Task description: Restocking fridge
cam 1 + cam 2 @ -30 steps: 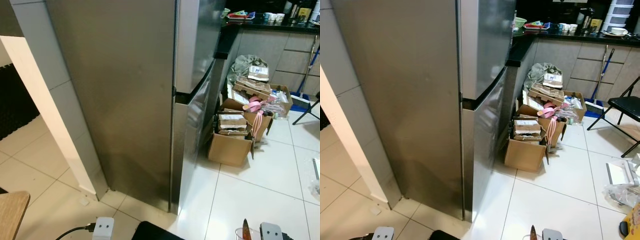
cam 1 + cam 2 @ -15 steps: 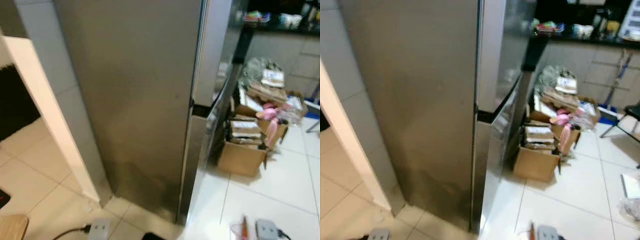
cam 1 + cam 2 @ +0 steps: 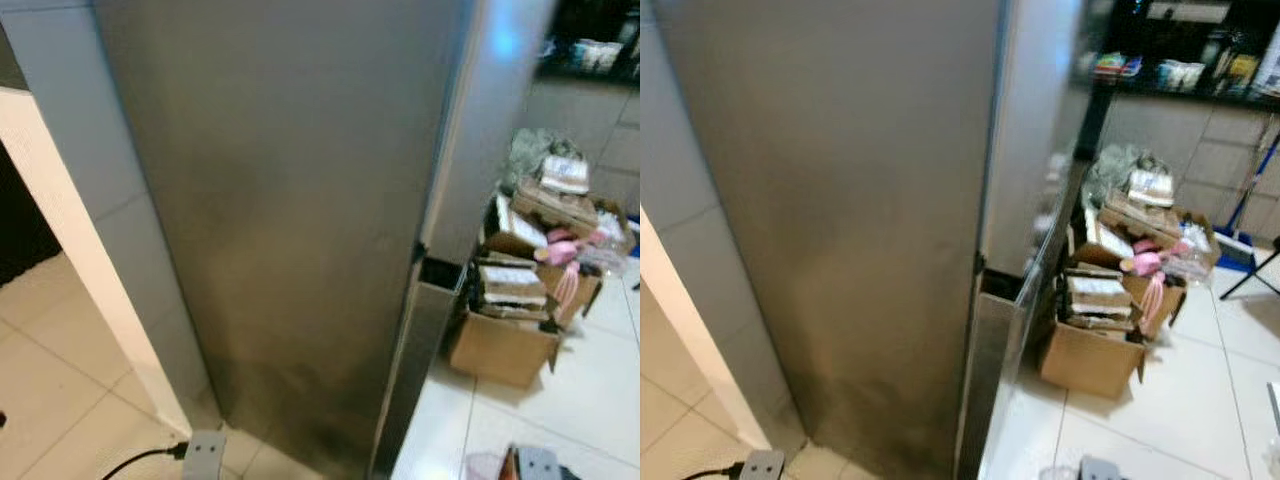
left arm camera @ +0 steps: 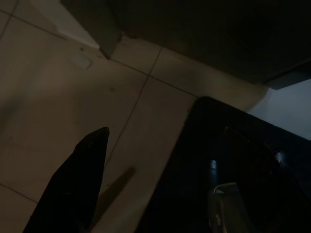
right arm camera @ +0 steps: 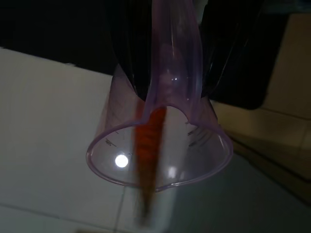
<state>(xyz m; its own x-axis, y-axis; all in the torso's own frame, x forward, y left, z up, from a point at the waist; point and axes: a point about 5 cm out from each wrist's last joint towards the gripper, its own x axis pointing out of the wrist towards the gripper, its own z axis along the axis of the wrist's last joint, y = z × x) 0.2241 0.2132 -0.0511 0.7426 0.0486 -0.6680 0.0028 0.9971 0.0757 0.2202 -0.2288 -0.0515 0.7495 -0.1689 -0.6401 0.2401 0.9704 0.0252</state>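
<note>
Up at the top middle of the right wrist frame, the right claw (image 5: 167,68) is closed on a clear purple-tinted measuring cup (image 5: 160,145), its two black fingers (image 5: 129,58) pressed against the cup's handle and wall. An orange carrot (image 5: 148,155) stands tilted inside the cup, its tip poking past the rim. White floor tiles (image 5: 43,121) lie below the cup.

In the left wrist frame, the left claw hangs in shade; one black finger (image 4: 73,187) shows at the lower left, and I cannot tell how far that claw is open. Pale tiles and a dark object lie under it.

In the head views, the fridge (image 3: 290,220), a tall steel cabinet, takes up the centre and left of the frame, its side panel facing the camera and its doors shut at the right edge. To the lower right of the fridge, cardboard boxes (image 3: 1095,345) stuffed with papers and pink items sit on the floor. A dark table (image 3: 1200,90) bearing cups runs across the upper right.
</note>
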